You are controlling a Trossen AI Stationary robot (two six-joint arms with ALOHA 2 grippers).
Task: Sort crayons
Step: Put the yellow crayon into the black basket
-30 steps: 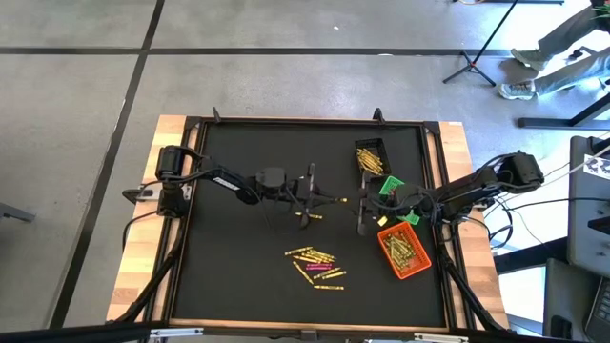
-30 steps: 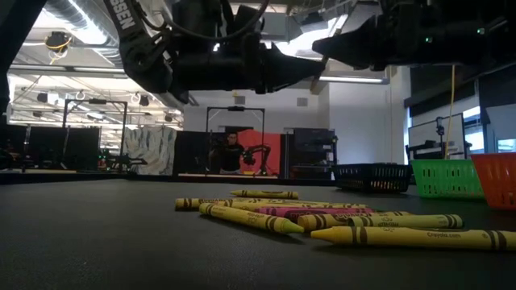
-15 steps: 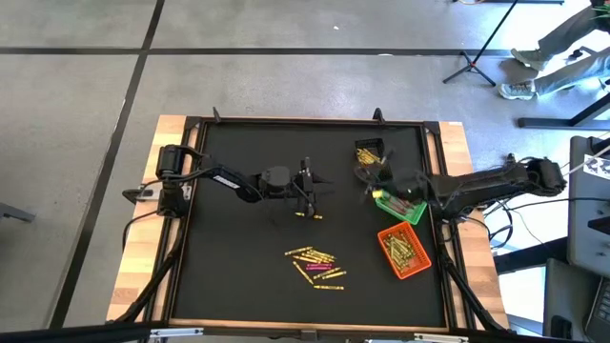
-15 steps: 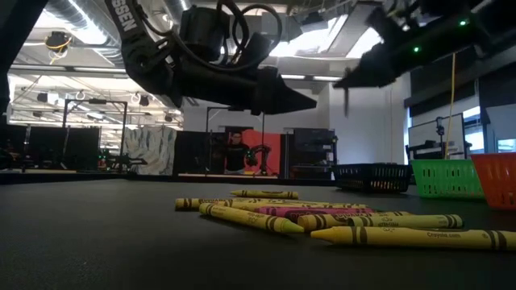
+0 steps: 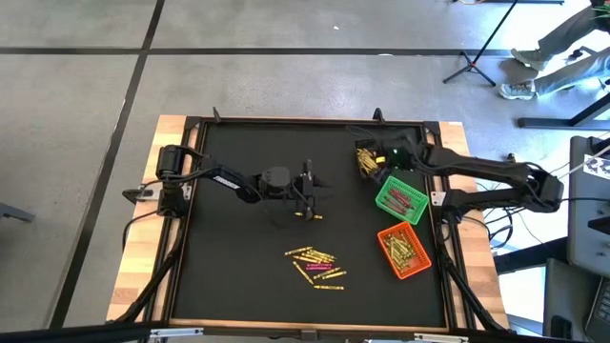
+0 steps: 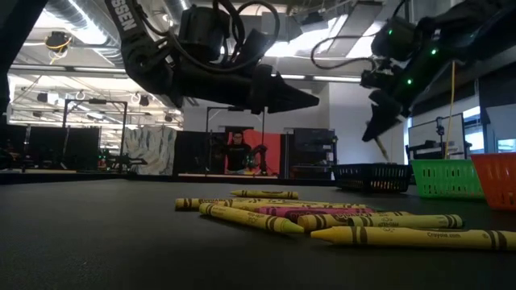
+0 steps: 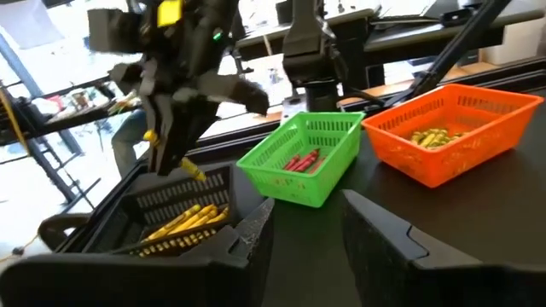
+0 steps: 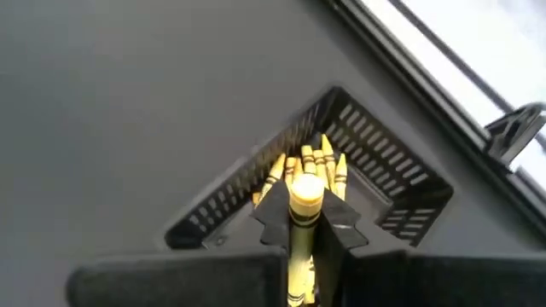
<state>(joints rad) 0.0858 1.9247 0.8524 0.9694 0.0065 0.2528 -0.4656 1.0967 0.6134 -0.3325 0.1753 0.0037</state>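
Swung back from beside the green basket to above the black bin at the far right of the mat: right gripper [image 5: 378,155], jaws pinched tight on one yellow wax crayon [image 8: 304,198], pointing it down toward the bin. Hovering above mid-mat with fingers parted and holding nothing: left gripper [image 5: 313,190], just beyond one loose yellow crayon [image 5: 307,215].

Holding a heap of yellow crayons: black slotted rectangular bin [image 5: 371,158]. Holding red crayons [image 7: 300,159]: green plastic mesh basket [image 5: 400,199], just nearer than the black bin. Holding more yellow-gold crayons: orange plastic mesh basket [image 5: 404,252], nearest the front edge.

Lying unsorted on the black mat [image 5: 238,257]: a cluster of yellow crayons with a few pink ones [image 5: 316,264]. Partly hiding the black bin from above: right arm.
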